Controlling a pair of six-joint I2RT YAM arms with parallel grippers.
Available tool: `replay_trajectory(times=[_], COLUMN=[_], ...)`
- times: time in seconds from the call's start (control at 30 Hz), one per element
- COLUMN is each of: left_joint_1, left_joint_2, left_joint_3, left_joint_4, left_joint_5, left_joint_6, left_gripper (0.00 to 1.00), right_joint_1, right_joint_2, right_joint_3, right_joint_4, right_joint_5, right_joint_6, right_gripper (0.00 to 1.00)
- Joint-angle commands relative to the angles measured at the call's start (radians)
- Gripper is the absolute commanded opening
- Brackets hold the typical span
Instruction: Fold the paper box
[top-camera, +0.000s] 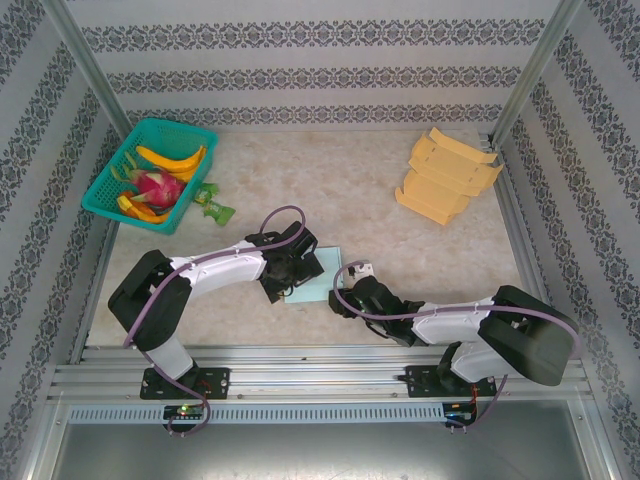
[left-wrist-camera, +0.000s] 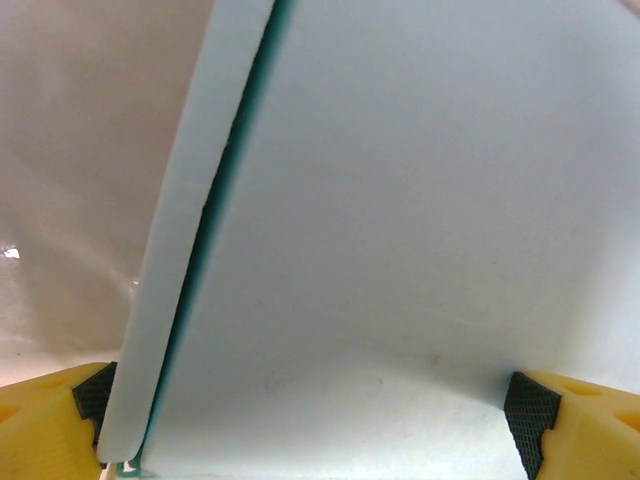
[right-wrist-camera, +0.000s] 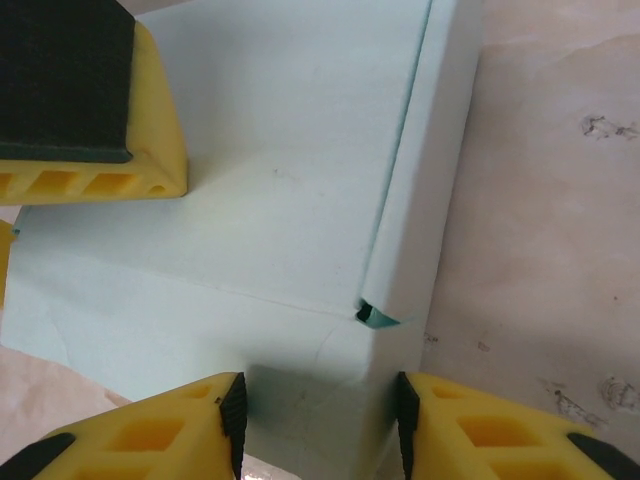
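Observation:
The paper box (top-camera: 318, 280) is pale teal and lies near the table's front edge, between both arms. My left gripper (top-camera: 285, 270) reaches over it from the left. In the left wrist view the box (left-wrist-camera: 400, 220) spans the space between my left gripper's (left-wrist-camera: 315, 415) wide-open fingers, with one raised flap (left-wrist-camera: 175, 250) along the left. My right gripper (top-camera: 350, 285) comes in from the right. Its pads (right-wrist-camera: 235, 415) press both sides of the box's near corner flap (right-wrist-camera: 320, 390), with the gripper (right-wrist-camera: 318, 425) part open around it. One left finger (right-wrist-camera: 70, 100) rests over the box top.
A green basket (top-camera: 113, 207) with bananas and a dragon fruit sits at the back left, a small green item (top-camera: 213, 206) beside it. A stack of flat yellow boxes (top-camera: 447, 175) lies at the back right. Metal frame posts stand at both far corners.

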Motion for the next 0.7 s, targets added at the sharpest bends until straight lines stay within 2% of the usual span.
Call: replay_trajectory(times=[0.0,0.4,0.67], left_joint_1=[-0.001,-0.001,-0.001], left_joint_2=[-0.001,-0.007,-0.014], left_joint_3=[-0.022,-0.035,-0.043], left_joint_4=[-0.052,-0.050,-0.047], left_joint_5=[-0.035,-0.040,-0.042], left_joint_6=[0.005,-0.003,-0.006], left_gripper=[0.99,0.99,0.99], right_joint_1=[0.011,0.037,0.038], right_joint_2=[-0.008,-0.070,-0.080], right_joint_3=[0.028,0.015,0.001], right_joint_4=[0.007,-0.013,-0.038], right_joint_5=[-0.034,-0.033,0.039], right_joint_6=[-0.005,-0.003,-0.030], right_gripper=[0.43,0.42,0.42])
